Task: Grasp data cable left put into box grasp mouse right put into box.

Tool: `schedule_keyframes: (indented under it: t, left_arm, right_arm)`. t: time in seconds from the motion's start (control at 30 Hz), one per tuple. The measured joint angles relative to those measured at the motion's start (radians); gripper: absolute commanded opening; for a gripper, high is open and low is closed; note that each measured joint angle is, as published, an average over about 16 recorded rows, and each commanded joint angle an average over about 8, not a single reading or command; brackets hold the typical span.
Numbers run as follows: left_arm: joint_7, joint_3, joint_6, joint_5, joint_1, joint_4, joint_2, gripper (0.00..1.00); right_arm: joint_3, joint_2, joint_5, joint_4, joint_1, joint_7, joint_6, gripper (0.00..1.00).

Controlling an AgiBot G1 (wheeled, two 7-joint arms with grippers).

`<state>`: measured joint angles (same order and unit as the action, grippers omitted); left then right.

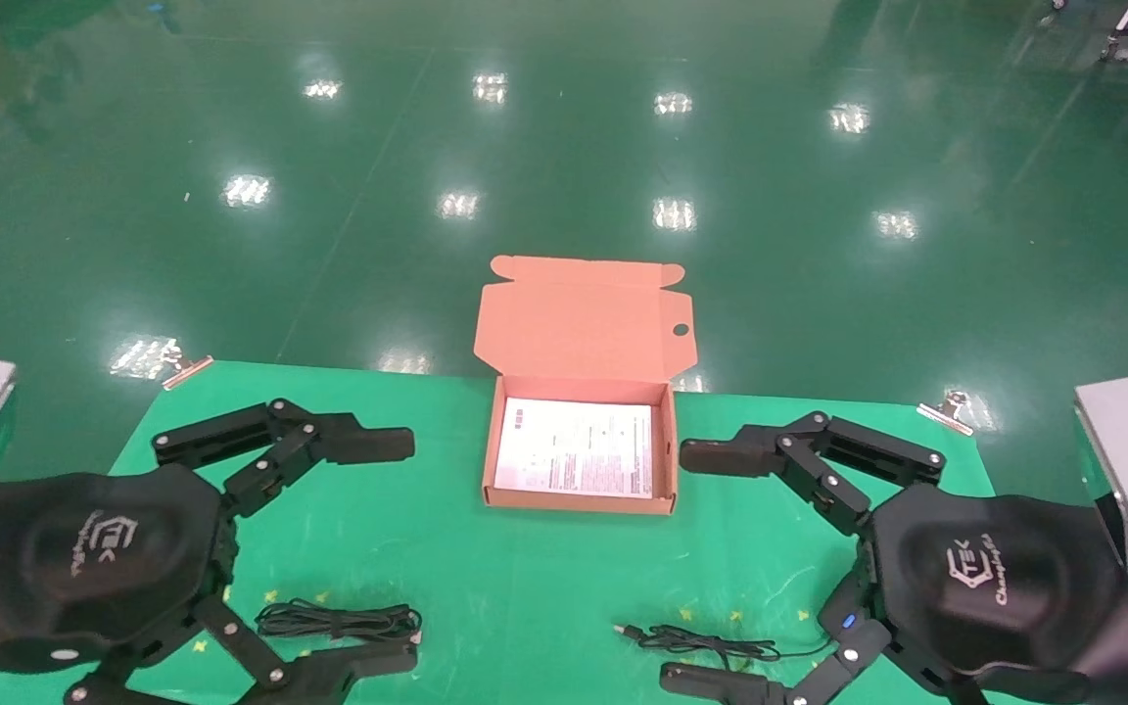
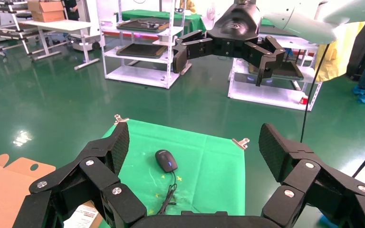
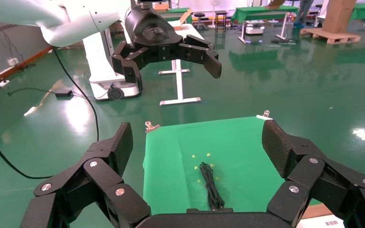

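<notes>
A matt green cloth (image 1: 544,578) was seen on the table, held by shiny metal clips (image 1: 946,409), while the floor (image 1: 564,147) was glossy and mirror-smooth. The box (image 1: 584,328) was of matt tan-orange cardboard, lined with a white printed paper sheet (image 1: 576,447). The mouse (image 2: 166,160) appeared as smooth, slightly glossy black plastic.

table, green cloth (image 1: 544,578) | box (image 1: 579,504) | data cable (image 1: 339,621) | mouse (image 2: 166,160)

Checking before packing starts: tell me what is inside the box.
Inside the open box lies only a white printed sheet covering its floor. Neither the data cable nor the mouse is in it. Anything under the sheet is hidden.
</notes>
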<state>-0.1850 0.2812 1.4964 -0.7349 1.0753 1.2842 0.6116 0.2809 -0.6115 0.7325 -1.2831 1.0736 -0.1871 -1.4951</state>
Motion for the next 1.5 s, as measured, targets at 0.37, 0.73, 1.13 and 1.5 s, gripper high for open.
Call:
schedule_keyframes:
  t: [0.37,0.73,1.13,1.5]
  left_arm:
    - [0.019,0.063,-0.003,-0.147,0.049,-0.045,0.026,1.00]
    - [0.059,0.200,0.019,-0.457,0.178,-0.132,0.087,1.00]
    - [0.079,0.343,-0.024,-0.801,0.251,-0.107,0.155,1.00]
    - [0.018,0.437,-0.144,-1.084,0.226,-0.073,0.217,1.00]
  right_arm:
    - [0.054,-0.006,0.099,0.044,0.039,0.018,-0.035,1.00]
    - [0.280,-0.023,0.374,0.137,0.222,0.082,-0.093,1.00]
    - [0.651,-0.122,0.649,0.240,0.475,0.188,-0.098,1.00]
    - [0.899,-0.281,0.853,0.340,0.608,0.273,-0.053,1.00]
